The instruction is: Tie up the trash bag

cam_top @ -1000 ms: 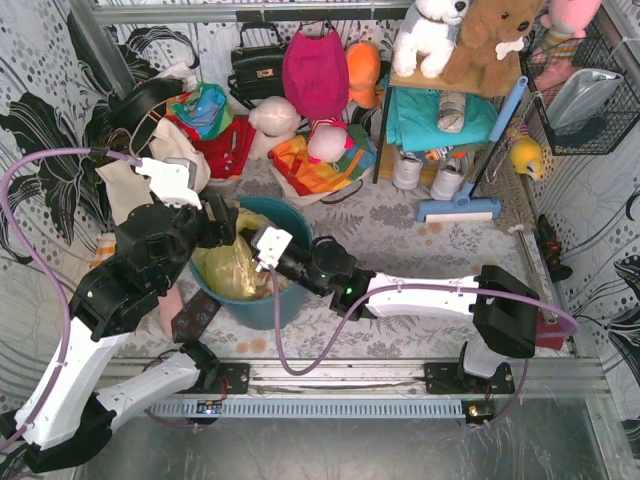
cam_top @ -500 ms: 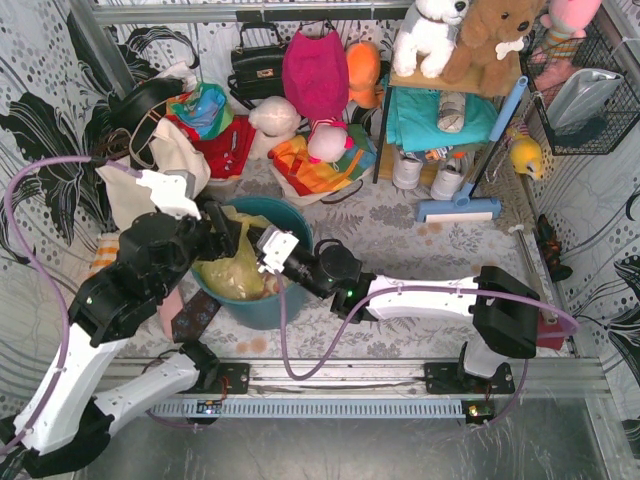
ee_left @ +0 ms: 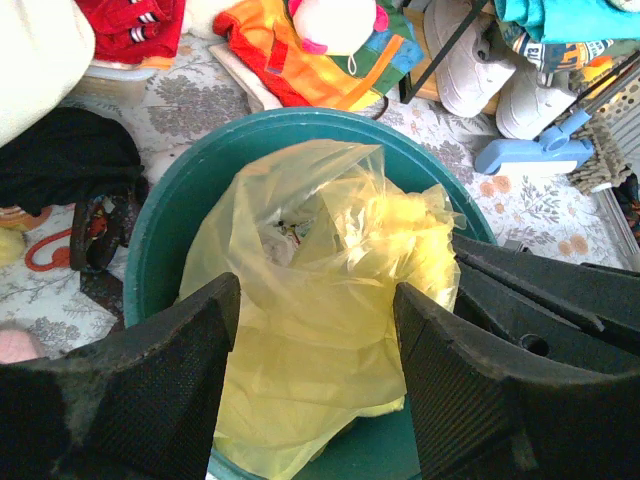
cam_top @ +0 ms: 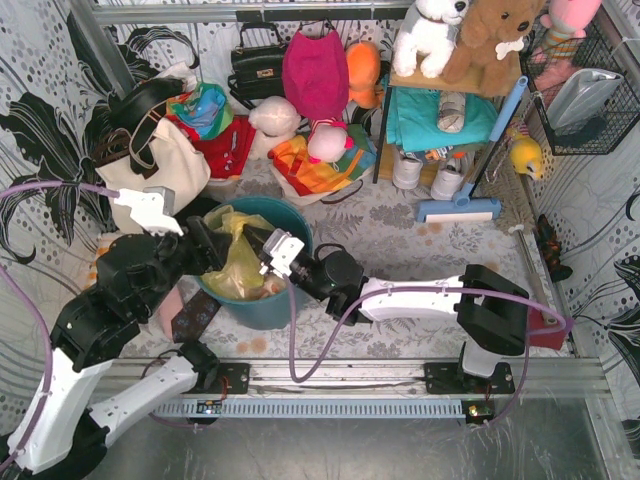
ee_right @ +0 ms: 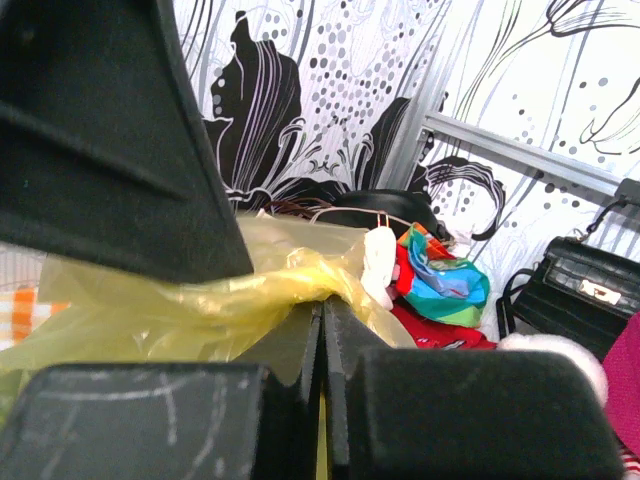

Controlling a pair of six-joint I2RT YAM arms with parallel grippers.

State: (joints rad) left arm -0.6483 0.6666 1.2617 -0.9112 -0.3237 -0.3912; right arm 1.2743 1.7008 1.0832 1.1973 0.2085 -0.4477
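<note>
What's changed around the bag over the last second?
The left gripper drew back toward its own base, jaws still open on either side of the trash bag. The right gripper edged slightly right, and the bag's gathered top now stands taller. Unchanged: the right gripper is shut on the bag, and the teal bin is in place.
</note>
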